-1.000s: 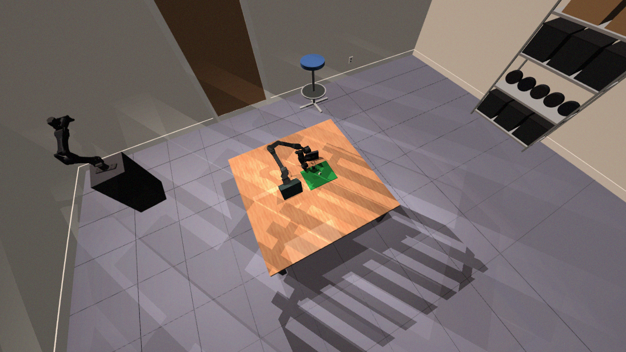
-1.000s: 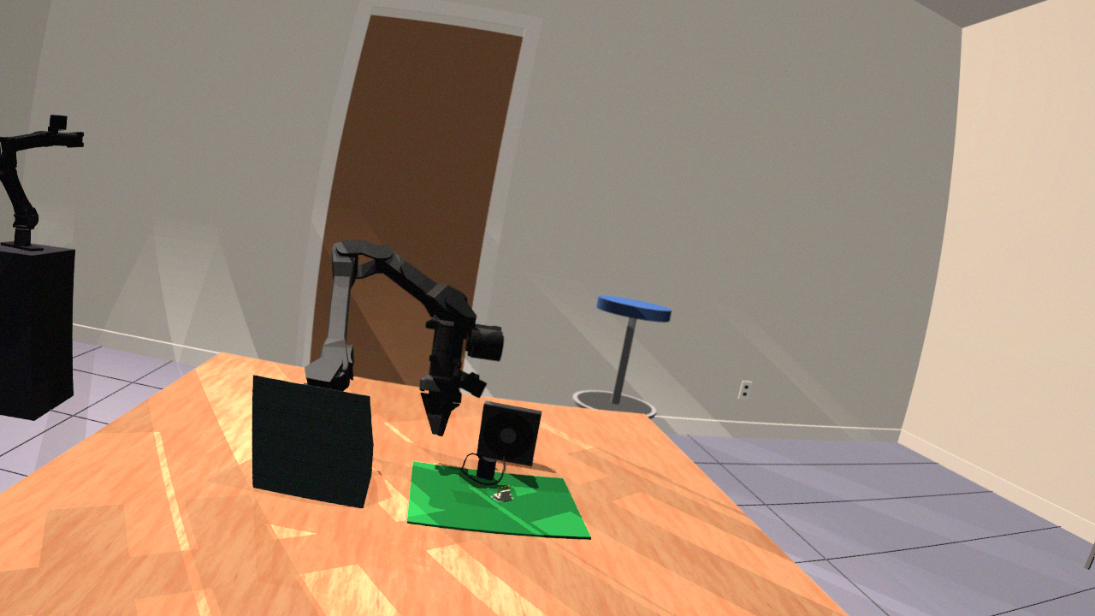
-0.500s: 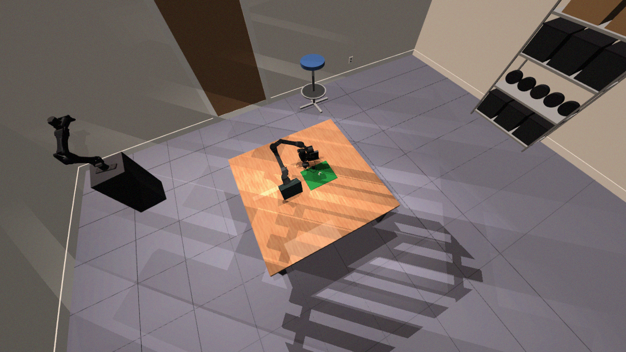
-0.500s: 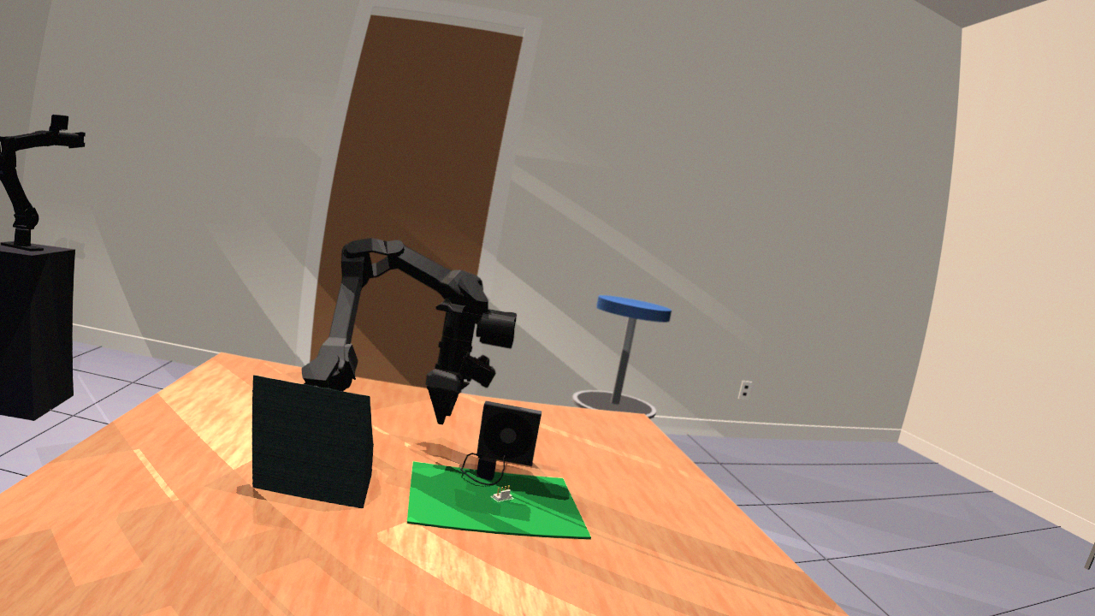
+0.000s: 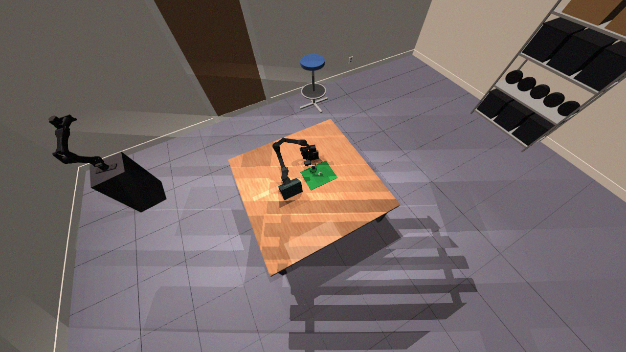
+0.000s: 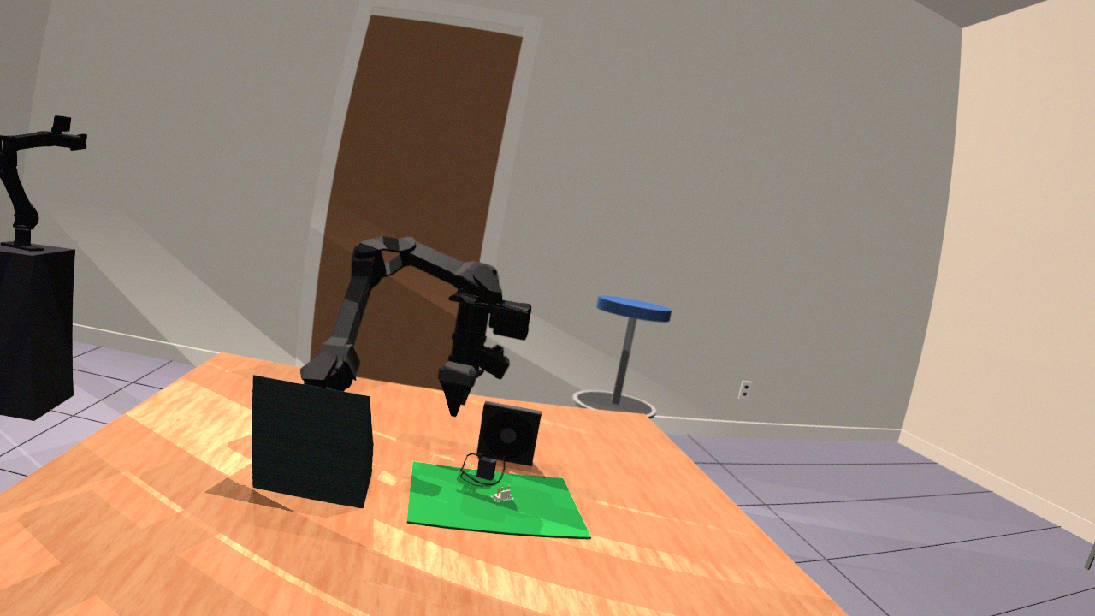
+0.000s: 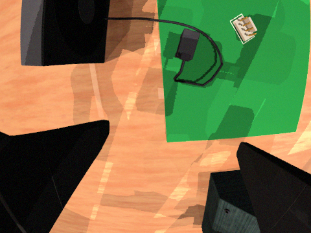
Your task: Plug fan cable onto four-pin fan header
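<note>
My gripper (image 5: 307, 163) (image 6: 453, 414) (image 7: 175, 138) is wide open and empty, pointing down above the table beside the board's edge, clear of plug and board. The black plug (image 5: 313, 167) (image 6: 486, 468) (image 7: 188, 43) stands at the board's fan-side edge, beyond the fingertips in the wrist view. Its thin black cable (image 7: 222, 63) loops over the board to the fan (image 6: 508, 435) (image 7: 74, 32). The white four-pin header (image 5: 320, 173) (image 6: 499, 497) (image 7: 245, 28) sits on the green board (image 5: 314, 184) (image 6: 551, 524) (image 7: 191, 120), its pins bare, apart from the plug.
A dark box (image 5: 290, 190) (image 6: 310, 444) (image 7: 231, 211) stands by the arm's base, left of the board in the top and exterior views and partly behind the right finger in the wrist view. The fan stands upright just behind the board. All stand on the wooden table (image 5: 350, 196) (image 6: 191, 551) (image 7: 136, 181).
</note>
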